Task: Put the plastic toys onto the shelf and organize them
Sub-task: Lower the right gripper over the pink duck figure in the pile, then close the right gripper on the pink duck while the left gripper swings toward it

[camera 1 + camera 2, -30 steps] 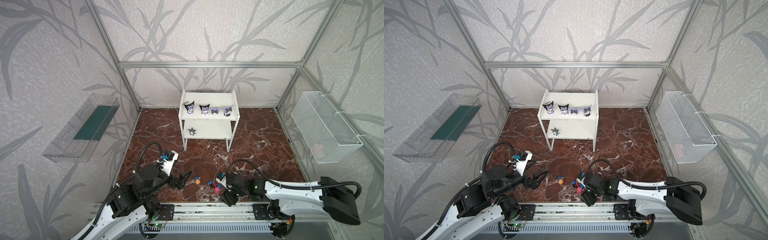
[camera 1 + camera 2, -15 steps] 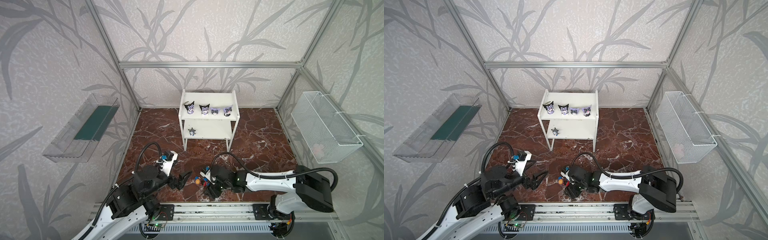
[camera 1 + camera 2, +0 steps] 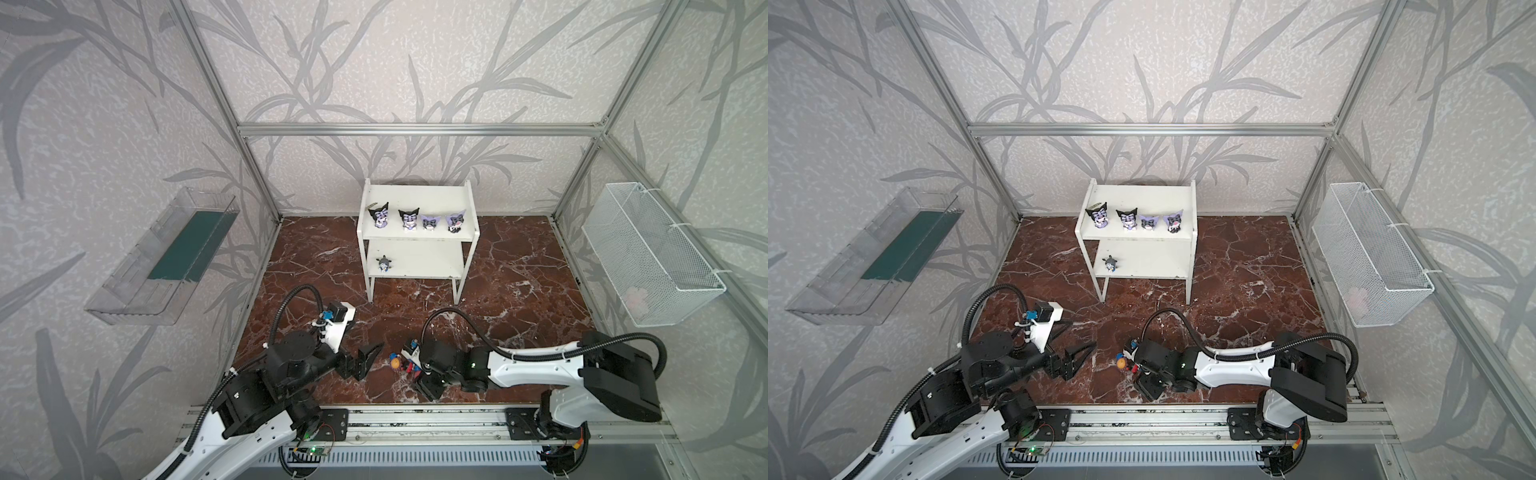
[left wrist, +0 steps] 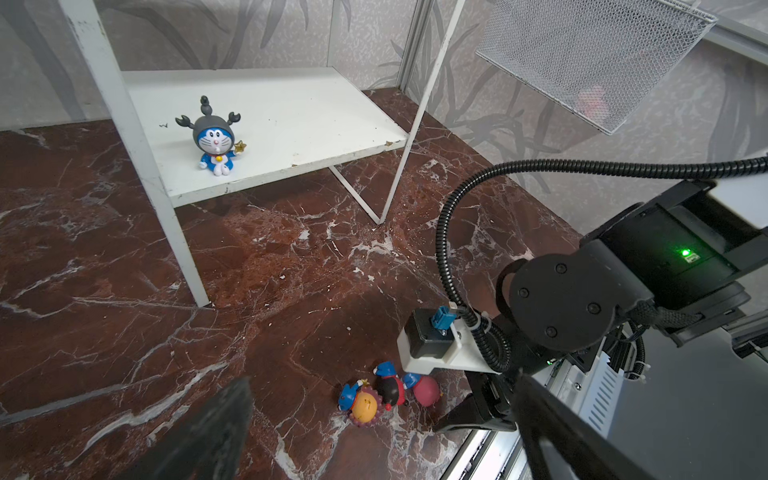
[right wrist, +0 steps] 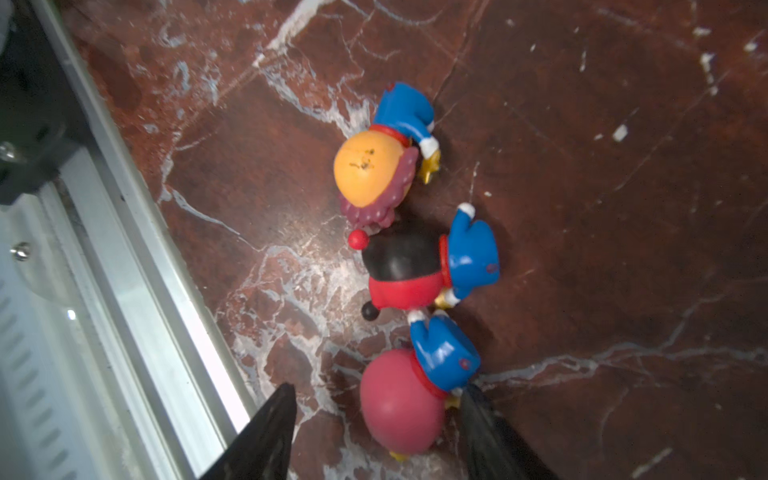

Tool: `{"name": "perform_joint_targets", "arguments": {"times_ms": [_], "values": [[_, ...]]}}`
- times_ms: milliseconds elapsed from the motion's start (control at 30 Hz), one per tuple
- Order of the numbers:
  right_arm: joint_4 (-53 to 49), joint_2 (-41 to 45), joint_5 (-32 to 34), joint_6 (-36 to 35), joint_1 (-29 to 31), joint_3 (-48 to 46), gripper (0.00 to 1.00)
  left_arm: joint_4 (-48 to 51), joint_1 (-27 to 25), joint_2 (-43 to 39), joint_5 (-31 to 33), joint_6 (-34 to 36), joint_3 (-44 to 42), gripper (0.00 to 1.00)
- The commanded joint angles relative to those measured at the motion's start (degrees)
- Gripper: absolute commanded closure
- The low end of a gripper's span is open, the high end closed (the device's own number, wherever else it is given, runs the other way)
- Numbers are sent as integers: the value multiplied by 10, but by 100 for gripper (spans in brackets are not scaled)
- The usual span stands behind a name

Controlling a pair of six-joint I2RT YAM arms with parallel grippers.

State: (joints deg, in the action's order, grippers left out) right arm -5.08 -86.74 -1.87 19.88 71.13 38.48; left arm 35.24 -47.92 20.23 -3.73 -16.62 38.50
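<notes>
The shelf (image 3: 415, 195) is half filled. Four eared toys (image 3: 409, 219) stand in a row on its top board, faces forward. The grey toy (image 3: 383, 263) sits alone at the left end of the lower board, leaving room beside it for the small ones.

Well in front of the shelf, three toys lie tipped over on the floor (image 3: 519, 266), packed in a line: orange toy (image 5: 370, 170), black-red toy (image 5: 405, 266), pink toy (image 5: 399, 409). The right gripper (image 5: 376, 388) is low over the pink toy, with its jaws half-wide on either side. One jaw is at the blue body and the other shows a gap at the head, so I'd not call it a grip yet (pink ends the line, so it's easiest to reach without knocking neighbours).

The left gripper (image 3: 368, 359) hangs wide and empty, in front of the shelf and leftward, seemingly kept clear.
</notes>
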Motion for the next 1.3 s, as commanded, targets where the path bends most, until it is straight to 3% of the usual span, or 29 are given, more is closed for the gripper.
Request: {"name": "perform_joint_targets", "arguments": {"times_ms": [0, 333, 467, 733, 933, 1100, 1267], "values": [[-21, -10, 50, 0, 13, 5, 43, -5, -1, -2, -1, 3, -4, 0], [-45, 5, 91, -18, 16, 3, 67, -6, -1, 6, -3, 4, -4, 0], [-49, 25, 48, -52, -6, -5, 72, -12, -1, 21, -22, 11, -5, 0], [-124, 111, -141, -113, -120, -5, 75, -57, -2, 85, -90, 36, -18, 0], [-238, 117, -241, -135, -184, 34, 76, -137, -49, 109, -67, 78, -48, 0], [-265, 116, -234, -127, -186, 44, 75, -152, -126, 175, 20, 121, -48, 0], [-181, 108, -228, -94, -186, 1, 71, -202, -138, 196, 23, 104, -72, 0]]}}
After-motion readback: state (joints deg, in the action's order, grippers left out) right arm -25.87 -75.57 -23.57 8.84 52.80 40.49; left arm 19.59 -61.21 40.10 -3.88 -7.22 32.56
